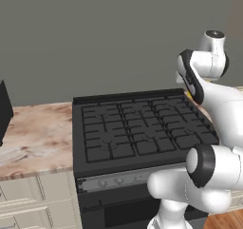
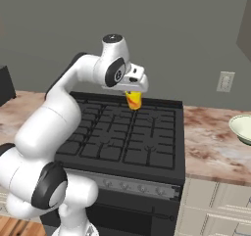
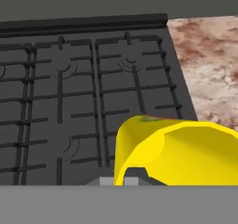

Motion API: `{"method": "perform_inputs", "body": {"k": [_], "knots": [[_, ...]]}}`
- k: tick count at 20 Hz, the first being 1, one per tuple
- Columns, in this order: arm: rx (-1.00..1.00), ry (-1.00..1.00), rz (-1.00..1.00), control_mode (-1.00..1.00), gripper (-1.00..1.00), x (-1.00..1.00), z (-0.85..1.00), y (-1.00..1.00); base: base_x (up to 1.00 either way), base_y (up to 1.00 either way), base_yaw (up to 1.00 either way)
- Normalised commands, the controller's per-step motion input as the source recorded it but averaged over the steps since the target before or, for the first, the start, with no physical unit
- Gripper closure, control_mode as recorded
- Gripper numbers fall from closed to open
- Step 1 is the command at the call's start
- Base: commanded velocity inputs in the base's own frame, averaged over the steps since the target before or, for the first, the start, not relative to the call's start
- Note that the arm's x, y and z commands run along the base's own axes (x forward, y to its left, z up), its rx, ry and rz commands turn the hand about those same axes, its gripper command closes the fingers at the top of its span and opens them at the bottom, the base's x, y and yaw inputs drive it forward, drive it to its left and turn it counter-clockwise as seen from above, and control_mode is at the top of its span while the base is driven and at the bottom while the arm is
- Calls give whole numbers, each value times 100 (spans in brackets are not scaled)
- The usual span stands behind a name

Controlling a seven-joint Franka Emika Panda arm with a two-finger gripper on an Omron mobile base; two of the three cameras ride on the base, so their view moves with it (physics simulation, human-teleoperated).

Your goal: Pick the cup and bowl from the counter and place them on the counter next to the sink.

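My gripper (image 2: pixel 133 94) is shut on the small yellow cup (image 2: pixel 133 101) and holds it in the air above the back of the black stove top (image 2: pixel 127 137). In the hand view the cup (image 3: pixel 181 153) is close at the bottom right, its open mouth toward the camera, over the stove grates (image 3: pixel 83 88). A sliver of the cup (image 1: pixel 189 95) peeks out behind the arm in the left base view. The pale cream-green bowl (image 2: pixel 242 128) sits on the marbled counter (image 2: pixel 211 142) at the far right edge. The sink is out of view.
Counter (image 1: pixel 33 133) continues left of the stove (image 1: pixel 137 128), with a dark box-shaped appliance (image 1: pixel 4 110) at its left edge. A wall outlet (image 2: pixel 225 81) is above the right counter. Cream cabinets (image 2: pixel 215 210) run below. My own arm blocks the right of the left base view.
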Motion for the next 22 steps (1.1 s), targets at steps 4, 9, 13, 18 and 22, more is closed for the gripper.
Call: {"method": "perform_inputs", "body": {"k": [4, 9, 13, 18, 22], "knots": [[8, 7, -5, -100, 100, -18, 1, 14, 0, 0, 0], [1, 19, 0, -100, 100, -18, 4, 30, 0, 0, 0], [0, 18, 0, -100, 100, -21, 0, 42, 0, 0, 0], [1, 5, 0, -100, 100, -37, -1, 29, 0, 0, 0], [8, 0, 0, -100, 100, -34, -22, 34, 0, 0, 0]]}}
